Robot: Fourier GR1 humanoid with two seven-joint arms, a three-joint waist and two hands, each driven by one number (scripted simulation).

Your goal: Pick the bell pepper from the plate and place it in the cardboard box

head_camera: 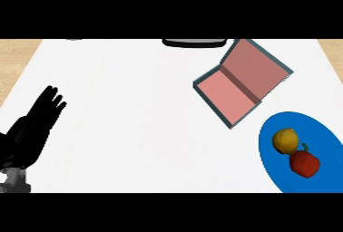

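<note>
White counter (147, 118): bell pepper (306, 164) lies well apart from left robot hand (36, 124).

Left hand (36, 122) is seen far left; box (242, 82) well right; plate (301, 152) beyond, bearing pepper (305, 164) beside lemon (285, 139).

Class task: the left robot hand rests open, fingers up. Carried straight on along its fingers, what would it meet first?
Nothing, as far as the view shows. The left robot hand points up and slightly right over the bare white counter; height is unclear.
</note>
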